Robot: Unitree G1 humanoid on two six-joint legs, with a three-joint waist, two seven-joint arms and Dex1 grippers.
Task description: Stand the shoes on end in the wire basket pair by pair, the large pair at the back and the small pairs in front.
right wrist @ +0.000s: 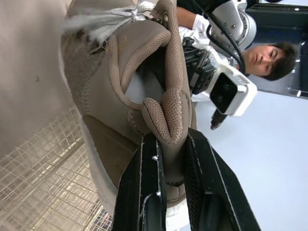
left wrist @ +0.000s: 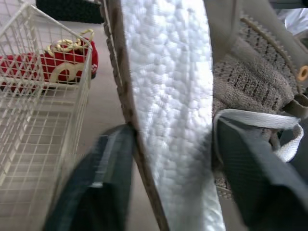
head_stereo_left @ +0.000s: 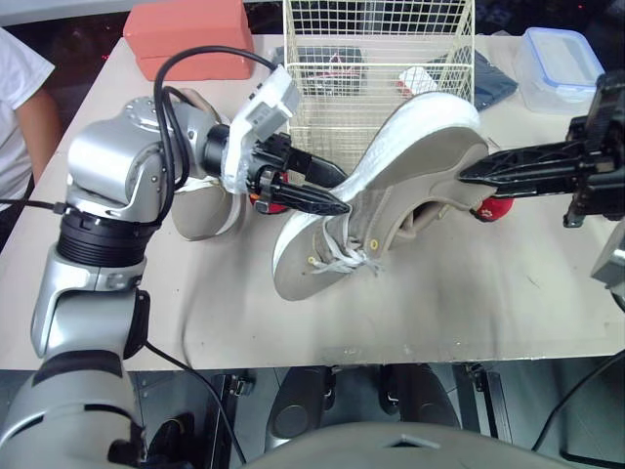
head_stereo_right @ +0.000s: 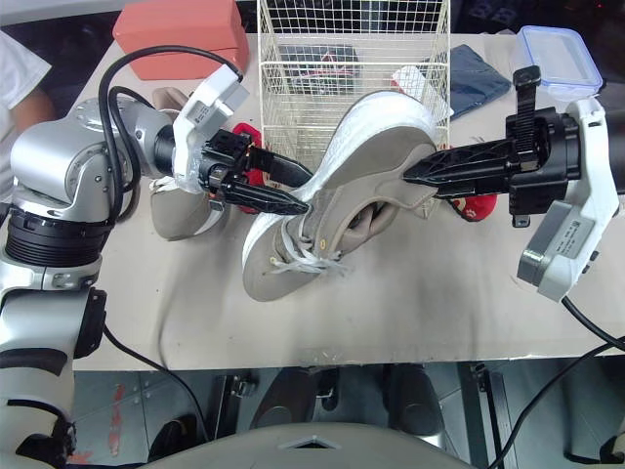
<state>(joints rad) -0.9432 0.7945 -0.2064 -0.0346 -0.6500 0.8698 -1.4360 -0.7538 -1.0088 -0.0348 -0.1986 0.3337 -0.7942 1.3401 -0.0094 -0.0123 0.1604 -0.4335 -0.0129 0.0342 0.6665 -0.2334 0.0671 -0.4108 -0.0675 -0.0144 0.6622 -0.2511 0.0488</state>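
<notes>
Left tool straddles the big shoe edge-on. The white pebbled midsole runs thru the middle, w/ a thin brown outsole edge along one side. One dark finger is on the outsole side. The other sits on the upper side, over the tan knit, w/ the sole btwn them. A flat white lace loops across the knit just by that finger, and a gold eyelet shows further along. Cream wire basket stands on the beige tabletop, near the shoe, not touching. Small red shoe w/ gold trim lies beyond the basket corner, mostly seen thru the mesh. Dark item further back, can't tell what.
</notes>
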